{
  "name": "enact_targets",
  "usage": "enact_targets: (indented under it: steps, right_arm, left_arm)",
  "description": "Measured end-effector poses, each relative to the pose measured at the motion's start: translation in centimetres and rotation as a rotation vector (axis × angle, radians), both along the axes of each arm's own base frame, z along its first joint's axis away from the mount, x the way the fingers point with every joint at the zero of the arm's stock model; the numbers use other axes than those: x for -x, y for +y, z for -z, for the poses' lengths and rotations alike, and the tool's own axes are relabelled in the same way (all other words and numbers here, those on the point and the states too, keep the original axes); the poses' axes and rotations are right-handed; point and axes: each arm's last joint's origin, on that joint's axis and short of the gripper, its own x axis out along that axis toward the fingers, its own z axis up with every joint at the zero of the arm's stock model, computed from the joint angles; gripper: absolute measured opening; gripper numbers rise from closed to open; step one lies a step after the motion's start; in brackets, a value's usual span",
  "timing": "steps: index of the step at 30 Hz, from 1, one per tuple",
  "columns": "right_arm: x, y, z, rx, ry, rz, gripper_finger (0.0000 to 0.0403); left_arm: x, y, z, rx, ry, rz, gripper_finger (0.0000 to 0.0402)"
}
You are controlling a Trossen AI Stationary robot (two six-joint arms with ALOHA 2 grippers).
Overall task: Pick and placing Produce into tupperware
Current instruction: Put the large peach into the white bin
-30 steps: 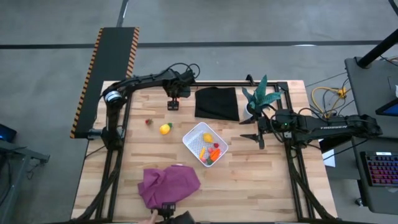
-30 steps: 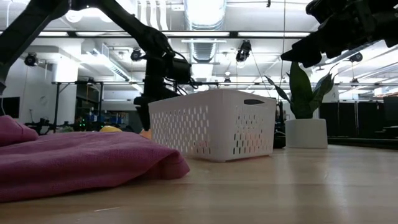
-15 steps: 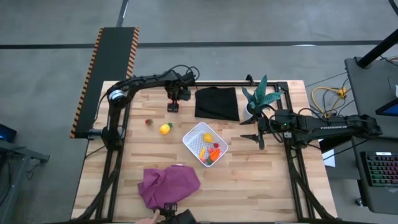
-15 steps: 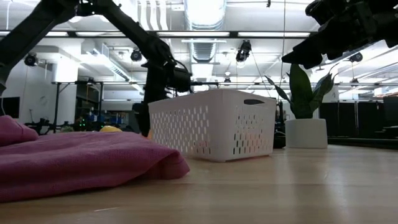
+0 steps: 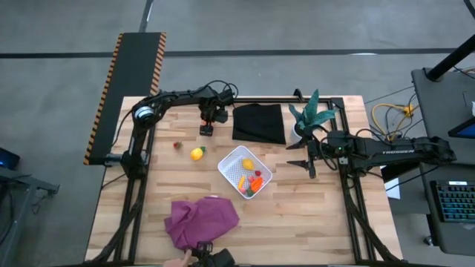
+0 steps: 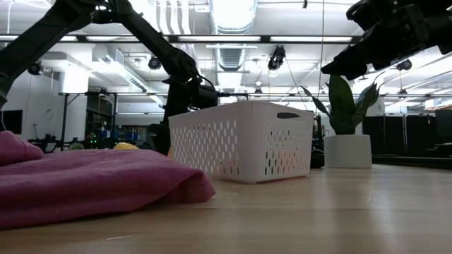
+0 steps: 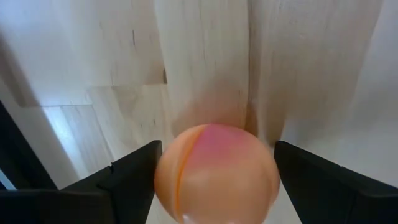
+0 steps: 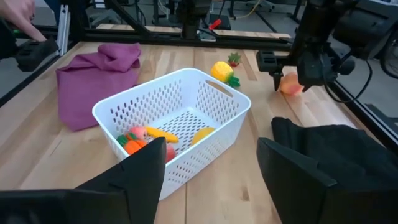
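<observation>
Two dark robot arms work over a light wooden table [image 5: 312, 215]. The left gripper [image 5: 206, 127] is lowered near the far edge of the table, just left of a black cloth [image 5: 259, 122], and points down at a peach-coloured ball [image 7: 214, 174]. In the left wrist view its two fingers [image 7: 134, 177] stand apart on either side of the ball, which rests on the wood between them; whether the fingers touch the ball cannot be told. The right wrist view shows the same ball [image 8: 290, 84] lying on the table under that gripper, beside the black cloth [image 8: 329, 146]. A white basket [image 5: 245, 171] with perforated sides sits tilted like a diamond near the middle of the table, well apart from the ball. Inside it lie a yellow lemon [image 5: 248, 165], an orange carrot [image 5: 257, 182] with a green top, and small red and pink pieces. On the bare wood to the left of the basket lie a toy pineapple [image 5: 197, 153] and, farther left, a tiny red piece [image 5: 177, 145]. A crumpled purple cloth [image 5: 202, 219] lies at the near side of the table. A green spiky plant in a white pot [image 5: 310, 117] stands at the far right. The right gripper [image 5: 310, 162] hangs above the table just in front of the plant, to the right of the basket, its fingers [image 8: 140, 177] spread apart and holding nothing.
</observation>
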Motion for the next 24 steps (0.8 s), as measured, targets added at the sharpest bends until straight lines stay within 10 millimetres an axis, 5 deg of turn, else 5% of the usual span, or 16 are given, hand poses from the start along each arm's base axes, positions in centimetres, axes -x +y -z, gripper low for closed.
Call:
enact_targets:
  steps: [14, 24]
  right_arm:
    - [0.02, 0.01, 0.05, -0.001, 0.006, 0.0, 0.0243]
    - [0.02, 0.01, 0.05, -0.001, 0.006, 0.0, 0.0243]
  left_arm:
    - [0.0, -0.01, -0.07, -0.003, 0.003, 0.003, 0.0222]
    - [-0.03, 0.01, -0.2, -0.003, 0.001, 0.002, 0.022]
